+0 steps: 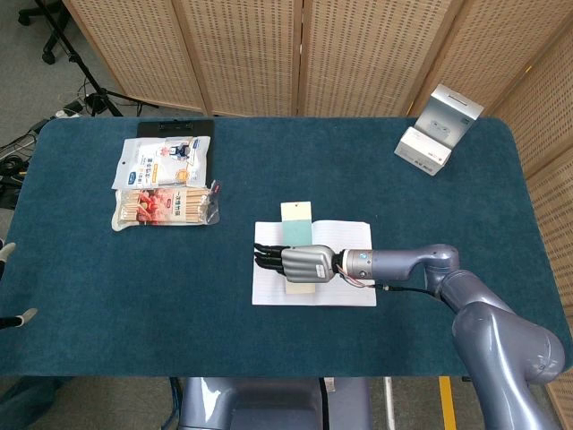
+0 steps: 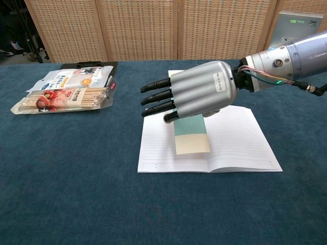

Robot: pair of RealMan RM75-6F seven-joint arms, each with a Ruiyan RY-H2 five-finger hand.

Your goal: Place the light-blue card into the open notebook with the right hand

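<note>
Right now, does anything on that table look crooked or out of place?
Only the card: held under the right hand, it overshoots the notebook's far edge, its pale end sticking out over the cloth. The snack packs at the left lie tidy.

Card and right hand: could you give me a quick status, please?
Right hand over the notebook, holding the card. Card lying along the centre fold, far end past the top edge. Left hand barely in view. Nothing in the way.
</note>
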